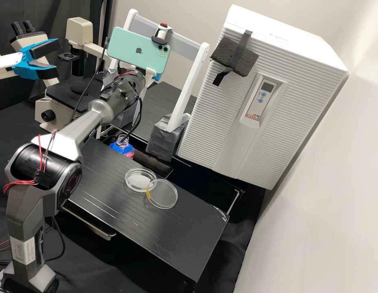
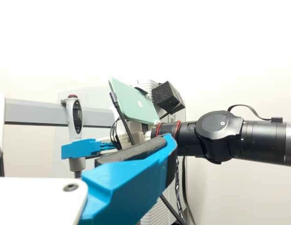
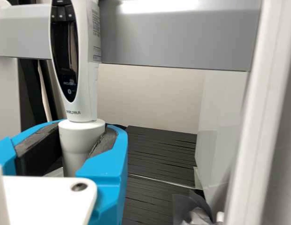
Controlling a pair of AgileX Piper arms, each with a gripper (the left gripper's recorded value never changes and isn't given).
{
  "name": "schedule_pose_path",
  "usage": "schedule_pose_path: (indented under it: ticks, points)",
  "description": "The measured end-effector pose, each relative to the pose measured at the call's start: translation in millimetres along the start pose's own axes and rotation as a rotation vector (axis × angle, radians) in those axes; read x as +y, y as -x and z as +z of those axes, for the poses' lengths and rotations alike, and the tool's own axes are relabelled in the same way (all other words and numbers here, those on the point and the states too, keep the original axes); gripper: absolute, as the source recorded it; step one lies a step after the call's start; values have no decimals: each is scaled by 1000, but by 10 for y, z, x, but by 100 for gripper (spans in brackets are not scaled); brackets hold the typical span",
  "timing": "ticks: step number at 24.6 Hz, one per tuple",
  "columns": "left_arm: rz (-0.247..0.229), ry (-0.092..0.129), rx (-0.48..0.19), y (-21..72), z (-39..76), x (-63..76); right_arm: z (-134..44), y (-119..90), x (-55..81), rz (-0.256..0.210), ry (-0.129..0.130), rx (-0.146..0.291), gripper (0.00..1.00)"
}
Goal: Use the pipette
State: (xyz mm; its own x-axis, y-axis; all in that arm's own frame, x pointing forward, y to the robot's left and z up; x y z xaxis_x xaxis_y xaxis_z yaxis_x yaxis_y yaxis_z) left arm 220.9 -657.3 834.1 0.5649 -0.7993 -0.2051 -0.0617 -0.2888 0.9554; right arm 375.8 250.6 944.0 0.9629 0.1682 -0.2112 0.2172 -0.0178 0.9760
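The right arm [image 1: 75,130] stands up from its base, bends at the elbow and lies nearly level along its forearm. At its end the right gripper [image 3: 77,140] is closed snugly round the lower barrel of the pipette [image 3: 72,61], with a dark pad pressed to each side. The pipette hangs upright from the crossbar of a white rack [image 1: 189,81], its head above the fingers. Farther back and well apart to that gripper's side, the left gripper [image 1: 55,59] is held high in front of a microscope [image 1: 48,114], its fingers spread wide with nothing between them, pointing level toward the pipette.
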Motion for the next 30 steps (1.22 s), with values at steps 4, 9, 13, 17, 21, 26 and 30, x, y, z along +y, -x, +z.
schedule_pose_path:
  ticks: [4,9,13,17,21,26,30]
  points:
    - [0,0,0,0,0,0,-30,-38,-60,0,-3,11,0]
    - [-2,1,1,-2,-4,-6,-17,-64,-79,1,-41,6,100]
    - [-2,1,1,-2,-4,-6,-5,-63,-71,9,-16,-7,100]
    - [-2,1,1,-2,-4,-6,19,-85,-83,8,-10,-17,100]
    - [-3,1,1,-3,-6,-9,75,-138,-120,-1,2,-36,100]
    - [-9,4,4,-9,-20,-30,84,-152,-120,6,9,-36,100]
    - [-9,4,4,-9,-20,-30,58,-109,-81,56,26,-7,100]
